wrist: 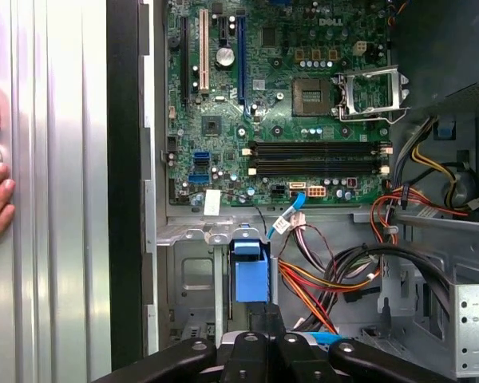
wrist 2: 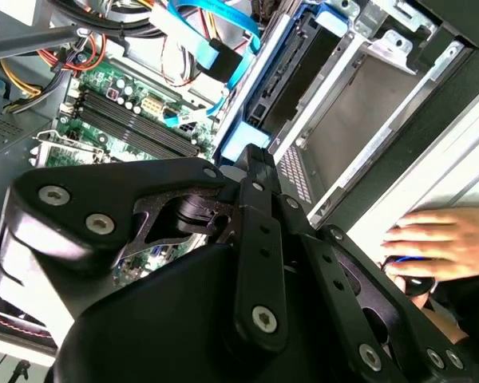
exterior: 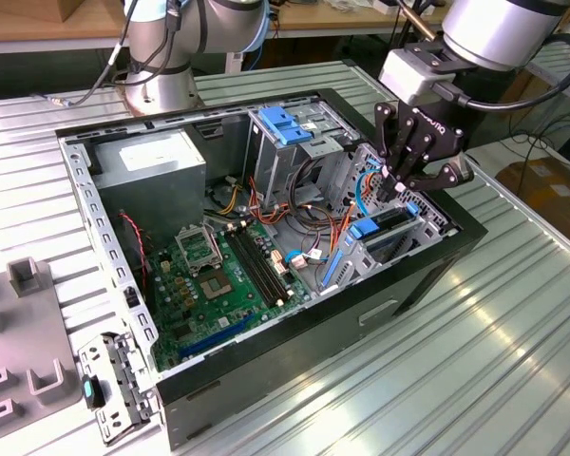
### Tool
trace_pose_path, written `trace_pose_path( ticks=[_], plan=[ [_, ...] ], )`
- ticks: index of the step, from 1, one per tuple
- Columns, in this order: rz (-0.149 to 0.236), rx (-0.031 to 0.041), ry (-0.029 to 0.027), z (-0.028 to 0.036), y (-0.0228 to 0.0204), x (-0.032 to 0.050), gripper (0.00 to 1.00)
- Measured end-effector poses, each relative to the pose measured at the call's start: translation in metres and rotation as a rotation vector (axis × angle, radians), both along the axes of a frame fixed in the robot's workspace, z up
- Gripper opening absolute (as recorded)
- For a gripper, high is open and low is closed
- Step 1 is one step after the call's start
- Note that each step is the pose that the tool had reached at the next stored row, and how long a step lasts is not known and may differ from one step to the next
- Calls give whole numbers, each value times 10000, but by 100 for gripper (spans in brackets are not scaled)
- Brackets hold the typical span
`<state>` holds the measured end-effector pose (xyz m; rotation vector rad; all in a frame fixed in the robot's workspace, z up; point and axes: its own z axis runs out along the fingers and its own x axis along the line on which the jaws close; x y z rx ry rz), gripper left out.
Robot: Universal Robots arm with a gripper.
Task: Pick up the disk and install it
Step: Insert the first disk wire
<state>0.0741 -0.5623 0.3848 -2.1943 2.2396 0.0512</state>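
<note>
Here the gripper [exterior: 394,182], jaws closed, is near the blue-railed disk [wrist: 251,279] in the cage [wrist: 188,279].

exterior view high, both wrist views close on mobo [wrist: 287,120]

The grey arm [exterior: 513,33] slants down from above the tabletop's [exterior: 513,342] far corner on the exterior view's right; its pale wrist [exterior: 420,74] tilts toward the tabletop's middle; the black pincer [exterior: 392,183] points steeply downward, nearer the tabletop's edge on the exterior view's right; in both wrist views its fingers [wrist 2: 259,231] are drawn together, the tips meeting without a visible gap.
</note>
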Motion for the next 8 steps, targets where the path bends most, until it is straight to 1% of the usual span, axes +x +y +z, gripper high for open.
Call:
trace_pose_path(
  ticks=[2,3,5,6,7,8],
  plan=[
    [50,-2,0,0,0,2,11],
    [174,-3,0,0,0,3,11],
    [481,-1,0,-2,0,4,11],
    [756,-1,0,-4,0,6,11],
    [946,-1,0,-5,0,9,11],
    [1071,-1,0,-5,0,14,11]
  ],
)
